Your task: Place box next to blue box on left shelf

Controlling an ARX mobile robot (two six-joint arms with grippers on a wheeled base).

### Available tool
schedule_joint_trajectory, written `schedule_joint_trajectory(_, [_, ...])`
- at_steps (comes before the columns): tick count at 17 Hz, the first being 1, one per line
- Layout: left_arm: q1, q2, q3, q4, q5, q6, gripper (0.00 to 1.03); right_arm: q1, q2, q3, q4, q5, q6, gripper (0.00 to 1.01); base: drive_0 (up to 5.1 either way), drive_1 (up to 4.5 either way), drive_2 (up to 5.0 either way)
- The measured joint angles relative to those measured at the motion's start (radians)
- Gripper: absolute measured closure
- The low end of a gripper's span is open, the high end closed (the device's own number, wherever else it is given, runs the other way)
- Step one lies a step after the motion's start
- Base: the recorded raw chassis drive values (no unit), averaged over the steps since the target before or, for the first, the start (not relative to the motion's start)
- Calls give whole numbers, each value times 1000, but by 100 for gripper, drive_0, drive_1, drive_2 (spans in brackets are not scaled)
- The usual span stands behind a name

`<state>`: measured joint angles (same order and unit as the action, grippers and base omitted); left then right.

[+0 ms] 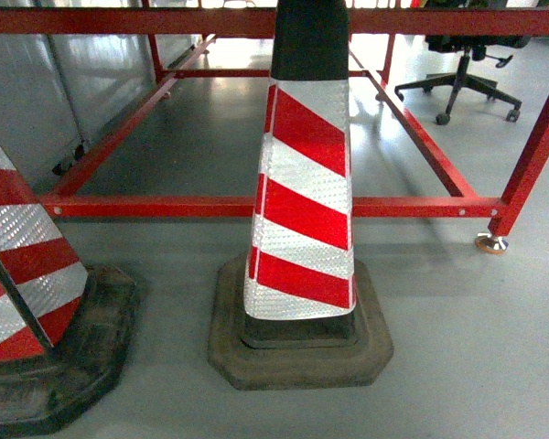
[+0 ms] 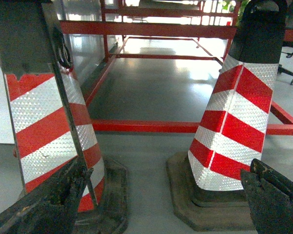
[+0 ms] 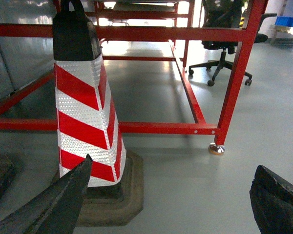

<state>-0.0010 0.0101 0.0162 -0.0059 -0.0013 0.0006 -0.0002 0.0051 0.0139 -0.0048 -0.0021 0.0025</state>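
The box and the left shelf are out of view; the blue box shows at the top right of the right wrist view. In the left wrist view my left gripper (image 2: 161, 197) is open, its dark fingers (image 2: 49, 207) wide apart over bare grey floor between two traffic cones, and it holds nothing. My right gripper (image 3: 171, 195) is open too, with empty floor between its fingers (image 3: 276, 207) and a cone just beyond the left one. Neither gripper shows in the head view.
A red-and-white striped cone (image 1: 302, 197) on a black base stands directly ahead, with another cone (image 1: 23, 302) at the left. Behind them runs a low red tubular frame (image 1: 256, 207) with a foot (image 1: 491, 243). An office chair (image 1: 462, 69) stands far right. A grey wall panel (image 1: 37, 82) is on the left.
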Motion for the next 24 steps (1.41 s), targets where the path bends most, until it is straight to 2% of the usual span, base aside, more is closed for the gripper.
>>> schedule_joint_trajectory(24, [0, 0, 0, 0, 0, 0, 5, 0, 0, 0, 0, 0, 0, 3, 0, 0, 0])
